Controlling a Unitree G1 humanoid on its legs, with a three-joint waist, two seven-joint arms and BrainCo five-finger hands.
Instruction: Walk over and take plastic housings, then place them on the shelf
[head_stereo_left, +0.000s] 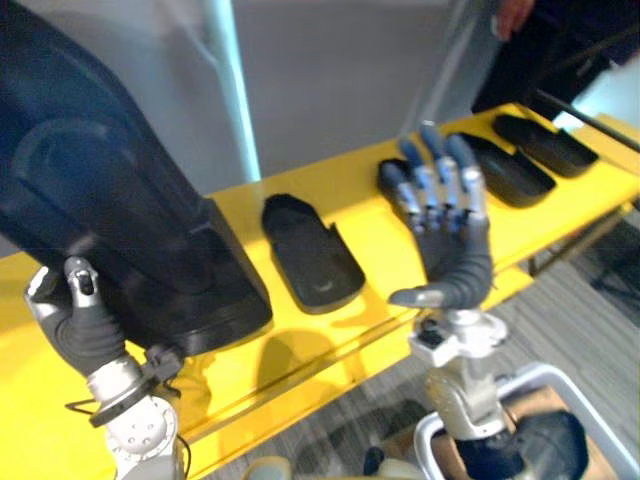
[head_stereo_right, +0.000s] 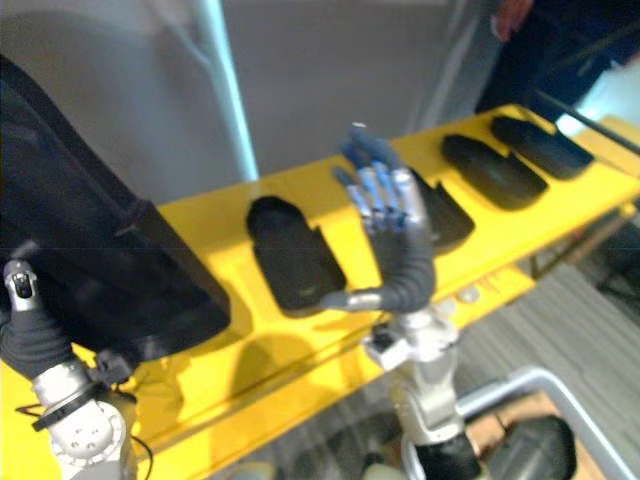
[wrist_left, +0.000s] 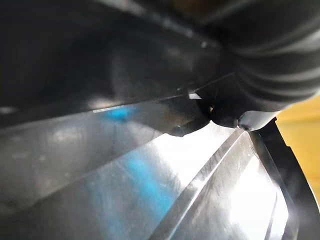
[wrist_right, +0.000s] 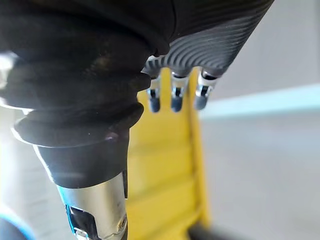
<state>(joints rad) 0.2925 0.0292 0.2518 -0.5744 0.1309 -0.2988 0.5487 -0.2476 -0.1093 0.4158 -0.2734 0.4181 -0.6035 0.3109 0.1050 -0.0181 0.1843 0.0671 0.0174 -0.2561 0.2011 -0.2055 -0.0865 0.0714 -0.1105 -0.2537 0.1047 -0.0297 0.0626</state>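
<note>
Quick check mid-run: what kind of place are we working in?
Probably a workshop or factory test area: a long yellow shelf carries a row of black plastic housings, and grey wood-look planks cover the floor.

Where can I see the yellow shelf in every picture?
Left eye view: yellow shelf across the middle, under the lying housings.
Right eye view: shelf across the middle too.
Left wrist view: shelf is the yellow patch past the big housing.
Right wrist view: shelf is the yellow strip beyond the right hand.
Shared landmark: the open right hand.
</note>
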